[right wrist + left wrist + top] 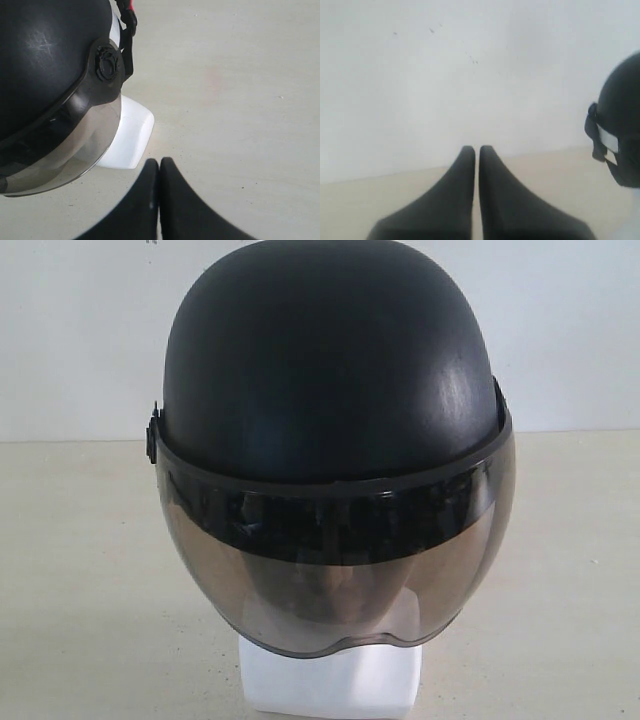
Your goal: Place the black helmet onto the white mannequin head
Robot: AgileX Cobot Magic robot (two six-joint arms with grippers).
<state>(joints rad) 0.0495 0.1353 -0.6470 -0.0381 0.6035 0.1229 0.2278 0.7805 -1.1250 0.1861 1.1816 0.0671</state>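
The black helmet (330,360) sits on the white mannequin head, its smoky visor (340,560) down over the face. Only the white neck base (330,680) shows clearly below the visor; the face is a dim shape behind the tint. In the left wrist view the helmet (622,115) shows at the picture's edge, well apart from my left gripper (476,150), which is shut and empty. The right wrist view has the helmet (45,65) and the white base (127,135) close by my right gripper (158,162), shut on nothing. Neither gripper appears in the exterior view.
A beige tabletop (80,580) spreads round the head, with a plain white wall (80,330) behind it. A helmet strap with a red part (127,10) hangs at the helmet's side.
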